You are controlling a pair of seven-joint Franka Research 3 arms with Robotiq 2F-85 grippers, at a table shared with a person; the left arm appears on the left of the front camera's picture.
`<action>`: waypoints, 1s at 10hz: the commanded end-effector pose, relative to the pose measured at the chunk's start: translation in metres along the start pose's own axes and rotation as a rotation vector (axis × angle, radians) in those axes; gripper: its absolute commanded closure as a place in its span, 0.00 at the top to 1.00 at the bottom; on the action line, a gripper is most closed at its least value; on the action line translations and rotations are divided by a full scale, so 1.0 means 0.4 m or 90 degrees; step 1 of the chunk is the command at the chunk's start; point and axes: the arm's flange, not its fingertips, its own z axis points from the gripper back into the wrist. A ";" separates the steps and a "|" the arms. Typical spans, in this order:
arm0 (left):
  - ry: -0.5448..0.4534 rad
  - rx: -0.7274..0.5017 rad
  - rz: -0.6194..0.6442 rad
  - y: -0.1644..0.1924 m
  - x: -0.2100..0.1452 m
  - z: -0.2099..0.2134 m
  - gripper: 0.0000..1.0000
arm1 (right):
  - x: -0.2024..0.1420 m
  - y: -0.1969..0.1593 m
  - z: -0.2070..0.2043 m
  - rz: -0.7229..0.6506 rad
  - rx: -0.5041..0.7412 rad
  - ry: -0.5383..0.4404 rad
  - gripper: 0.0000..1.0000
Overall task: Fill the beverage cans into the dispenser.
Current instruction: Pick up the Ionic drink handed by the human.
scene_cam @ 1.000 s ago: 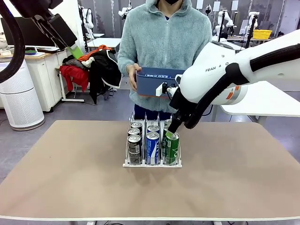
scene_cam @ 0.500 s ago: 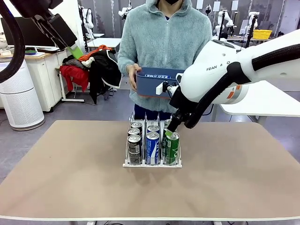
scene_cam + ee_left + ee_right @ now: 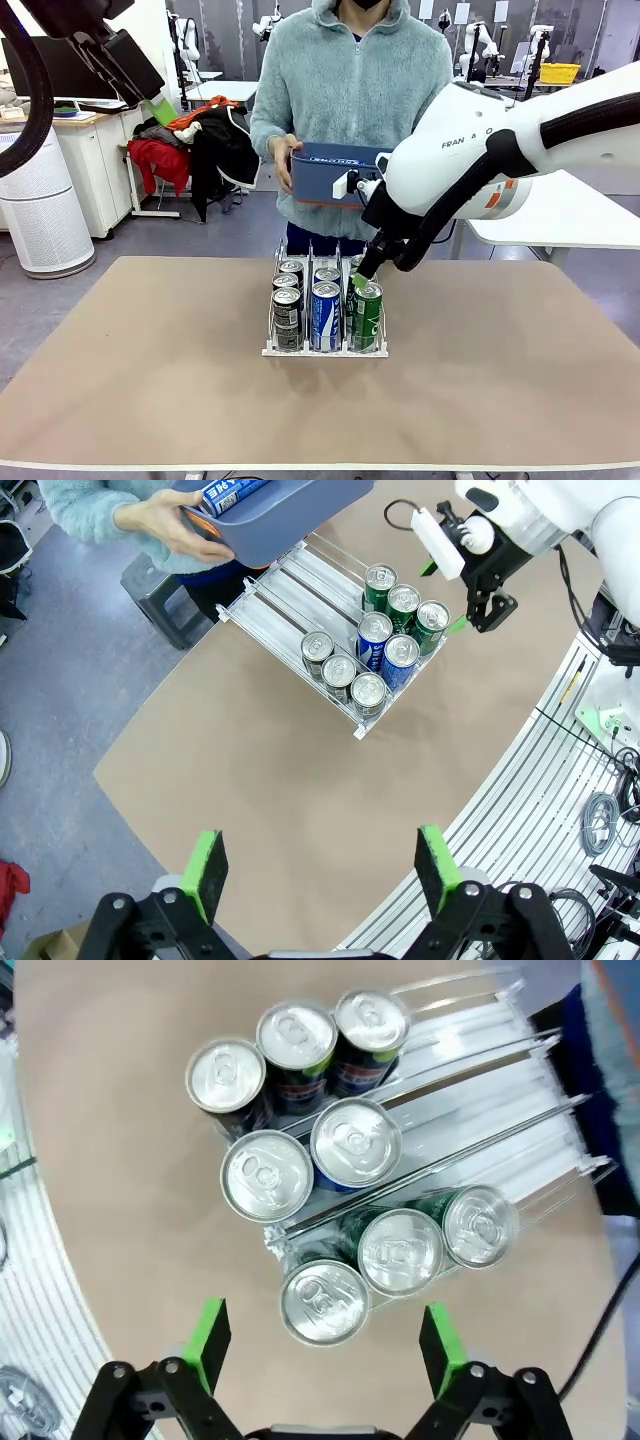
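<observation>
Green front can (image 3: 323, 1301) lies just beyond the right hand (image 3: 324, 1338), whose fingers (image 3: 210, 1332) stand spread wide.

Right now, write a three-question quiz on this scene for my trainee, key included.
1. Multiple choice: how many beverage cans stand in the dispenser? A six; B eight; C ten.
2. True or false: the right pincer is shut on a green can.
3. Fill in: at the table's far side, the person's hand steadies a dark blue ___.
Key: 1 B. 2 False: its jaws stand open over the front green can. 3 bin.
</observation>
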 end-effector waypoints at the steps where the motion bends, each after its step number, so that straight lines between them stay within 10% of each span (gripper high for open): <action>1: 0.002 -0.004 0.000 0.003 -0.004 -0.001 1.00 | -0.004 -0.009 0.132 -0.033 -0.050 0.002 1.00; 10: 0.002 -0.004 0.000 0.003 -0.004 -0.001 1.00 | -0.028 -0.092 0.796 -0.122 -0.044 -0.106 1.00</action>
